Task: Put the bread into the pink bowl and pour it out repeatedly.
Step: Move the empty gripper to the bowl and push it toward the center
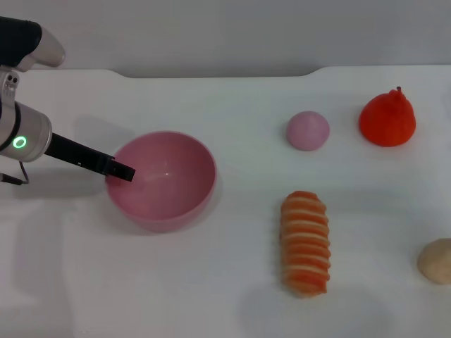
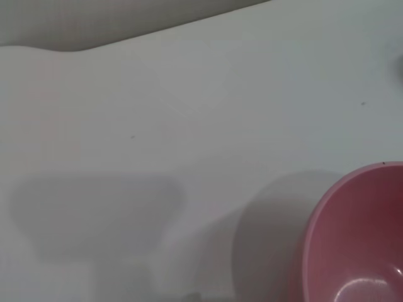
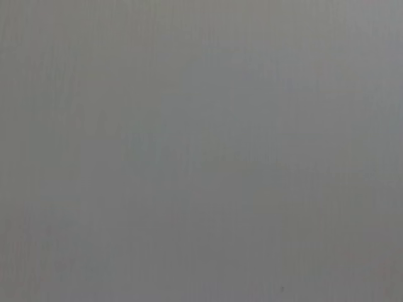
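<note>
Where the white table (image 1: 211, 282) fills nearly the whole head view, the pink bowl (image 1: 163, 179) sits left of centre, upright, its glossy inside bare. In the left wrist view the bowl (image 2: 356, 239) shows at the lower right corner, casting a soft shadow on the table (image 2: 189, 113).

The left arm (image 1: 25, 137) comes in from the upper left edge of the head view, a green ring lit on its wrist. The left gripper (image 1: 121, 171) reaches the bowl's left rim, its dark tip lying over the rim; whether its fingers are apart or together on the rim cannot be told. The right gripper is out of sight, and its wrist view gives only a flat grey field.

The bread (image 1: 305, 243) lies on the table at lower centre-right, striped side up, lengthwise toward the bottom of the frame, well apart from the bowl.

A red fruit (image 1: 387, 117) stands at upper right, a pink ball (image 1: 308, 130) just to its left, and a beige lump (image 1: 437, 261) sits at the right edge.
</note>
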